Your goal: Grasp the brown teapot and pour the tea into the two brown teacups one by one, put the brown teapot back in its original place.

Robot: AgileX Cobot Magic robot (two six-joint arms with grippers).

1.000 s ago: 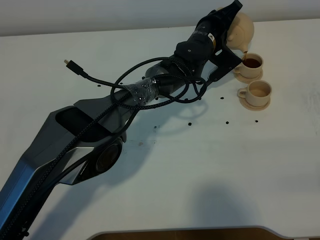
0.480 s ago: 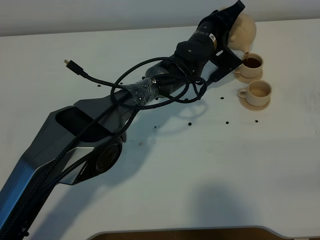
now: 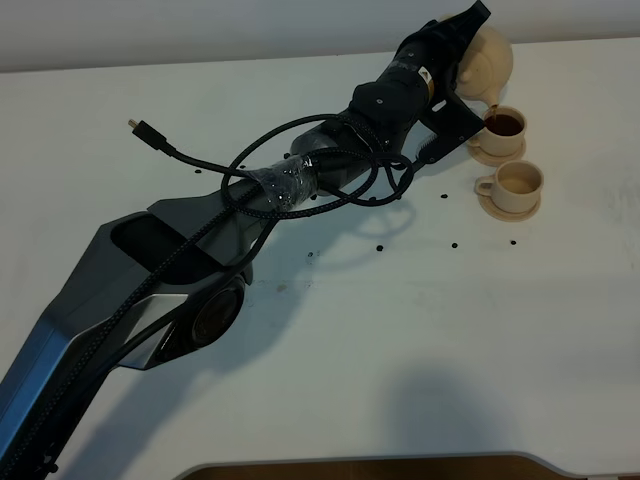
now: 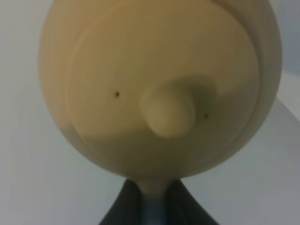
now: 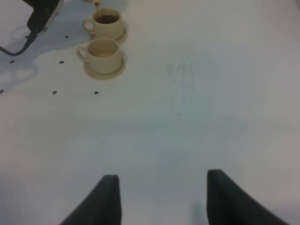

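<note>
Left gripper clamped on tilted round beige clay teapot, spout over far tea-filled beige cup; right gripper jaws apart.

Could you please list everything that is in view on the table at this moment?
teapot: one, beige-tan, tilted, spout over the far cup.
teacups: two, beige-tan, right side of the table; the far cup holds dark tea.
saucers: two, tan, one under each cup.
specks: several, dark, scattered near the cups.
table: one, white.
cable: one, black, looped on the left arm.
left gripper: black, shut on the teapot.
right gripper: black, open, apart from the cups.
</note>
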